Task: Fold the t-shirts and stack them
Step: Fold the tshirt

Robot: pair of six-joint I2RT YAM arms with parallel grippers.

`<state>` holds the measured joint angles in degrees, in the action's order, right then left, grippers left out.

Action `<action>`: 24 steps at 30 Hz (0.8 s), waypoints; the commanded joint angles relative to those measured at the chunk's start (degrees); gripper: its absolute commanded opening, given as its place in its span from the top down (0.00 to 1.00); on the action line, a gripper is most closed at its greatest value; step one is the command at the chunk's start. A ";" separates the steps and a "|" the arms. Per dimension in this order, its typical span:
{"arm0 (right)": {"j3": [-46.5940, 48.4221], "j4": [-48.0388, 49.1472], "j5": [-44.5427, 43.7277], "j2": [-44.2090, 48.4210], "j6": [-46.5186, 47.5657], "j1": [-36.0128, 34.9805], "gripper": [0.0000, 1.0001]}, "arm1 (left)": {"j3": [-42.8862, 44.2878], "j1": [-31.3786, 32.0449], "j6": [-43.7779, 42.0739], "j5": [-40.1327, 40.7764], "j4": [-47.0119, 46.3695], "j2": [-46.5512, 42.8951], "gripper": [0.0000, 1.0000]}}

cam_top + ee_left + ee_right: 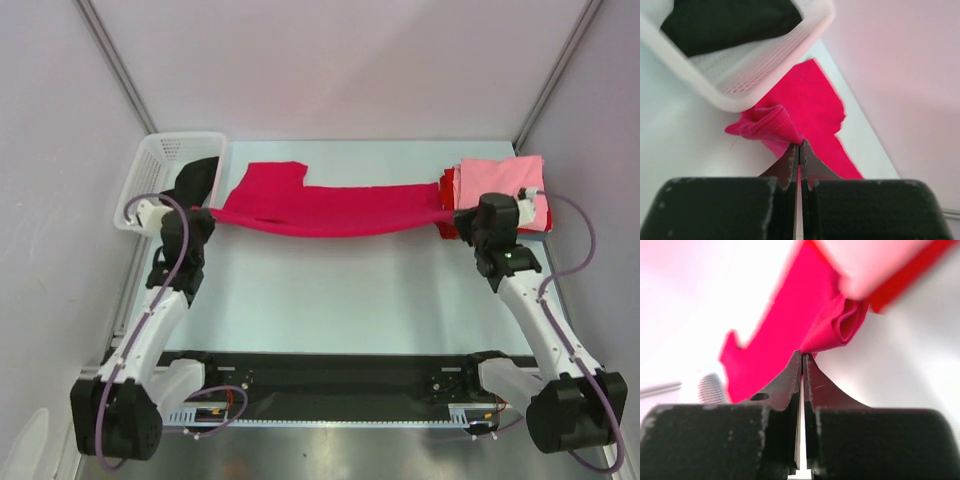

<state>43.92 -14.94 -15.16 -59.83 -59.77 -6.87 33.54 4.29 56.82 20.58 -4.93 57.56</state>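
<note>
White basket (165, 155) stood at the far left of the worktop (330, 290) and held a black t-shirt (203, 178). Just beside the basket's right wall, the left fingers (799, 152) were pinched fully together on a bunched corner of the crimson t-shirt (330, 208), which stretched away from the basket as a sagging band, widest at the basket end. Well apart from the basket, at the band's other end, the right fingers (802, 362) were closed tight on a second bunched corner, beside a folded pink t-shirt (500, 178) stacked on a folded red t-shirt (447, 188).
</note>
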 commanded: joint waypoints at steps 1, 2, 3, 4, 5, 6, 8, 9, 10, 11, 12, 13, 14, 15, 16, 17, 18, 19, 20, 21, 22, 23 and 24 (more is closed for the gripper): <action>10.11 -5.96 0.74 4.28 5.00 -0.16 1.00 | 11.69 -1.22 -8.19 1.48 8.87 -8.14 1.00; 14.57 -6.85 1.18 4.98 6.67 -0.16 1.00 | 13.55 -1.31 -9.34 1.05 11.58 -9.64 1.00; 16.44 -7.81 1.27 6.73 7.73 -0.16 1.00 | 15.57 -1.31 -10.23 1.04 13.26 -10.96 1.00; 18.55 -8.87 1.27 7.70 8.61 -0.16 1.00 | 19.94 -1.48 -11.54 0.96 15.11 -13.24 1.00; 20.13 -8.97 1.45 8.67 10.44 -0.16 1.00 | 22.33 -1.57 -12.42 0.52 18.43 -14.22 1.00; 22.93 -8.97 1.62 9.90 11.16 -0.16 1.00 | 24.53 -1.57 -13.04 0.17 19.94 -15.01 1.00; 25.32 -9.23 1.36 12.98 12.39 -0.16 1.00 | 30.78 -1.57 -14.54 -2.19 23.11 -17.04 1.00; 27.86 -9.23 1.36 13.77 12.74 -0.16 1.00 | 32.80 -1.48 -14.80 -2.99 23.99 -17.48 1.00; 29.10 -9.23 1.18 15.00 13.18 -0.16 1.00 | 36.73 -1.57 -14.98 -3.78 25.74 -17.74 1.00; 30.51 -9.32 0.66 15.36 13.62 -0.16 1.00 | 38.60 -1.57 -15.16 -4.49 26.54 -17.66 1.00; 31.74 -9.84 0.39 15.45 14.67 -0.16 1.00 | 40.27 -1.57 -15.24 -5.63 27.16 -17.57 1.00; 34.45 -10.11 0.22 15.01 15.38 -0.16 1.00 | 42.81 -1.57 -15.42 -6.16 27.86 -17.48 1.00; 35.78 -10.54 -0.04 14.40 15.99 -0.24 1.00 | 43.62 -1.57 -15.51 -6.43 27.87 -16.79 1.00; 38.41 -12.03 -0.22 13.52 17.04 -0.16 1.00 | 44.59 -1.57 -15.51 -6.43 27.87 -16.43 1.00; 39.30 -12.74 -0.57 12.64 17.31 -0.07 1.00 | 44.86 -1.57 -15.60 -6.34 27.87 -15.64 1.00; 39.92 -13.18 -1.01 10.81 17.49 -0.07 1.00 | 45.03 -1.57 -15.77 -6.25 27.78 -15.03 1.00; 40.36 -13.45 -0.84 9.92 17.41 -0.07 1.00 | 45.03 -1.57 -15.86 -6.08 27.87 -13.46 1.00; 40.37 -13.28 -0.58 9.30 16.62 -0.07 1.00 | 44.77 -1.57 -15.69 -5.99 27.78 -12.57 1.00; 40.19 -13.01 0.38 7.38 16.27 0.10 1.00 | 44.51 -1.57 -15.51 -5.99 27.61 -11.78 1.00; 39.93 -12.40 0.83 6.32 15.65 0.28 1.00 | 44.25 -1.57 -15.25 -5.99 27.26 -9.59 1.00; 39.75 -12.05 1.35 5.00 14.43 0.54 1.00 | 43.72 -1.57 -14.98 -6.42 26.47 -8.53 1.00; 38.97 -11.61 2.75 2.81 13.98 0.81 1.00 | 43.46 -1.57 -14.72 -6.69 25.85 -7.04 1.00; 38.44 -10.21 3.72 1.40 13.28 1.51 1.00 | 43.02 -1.57 -14.02 -7.21 24.98 -5.89 1.00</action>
<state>83.92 -25.39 -12.67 -52.95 -45.43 -6.59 78.00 3.44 43.03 14.46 20.69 47.18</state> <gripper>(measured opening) 0.010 0.009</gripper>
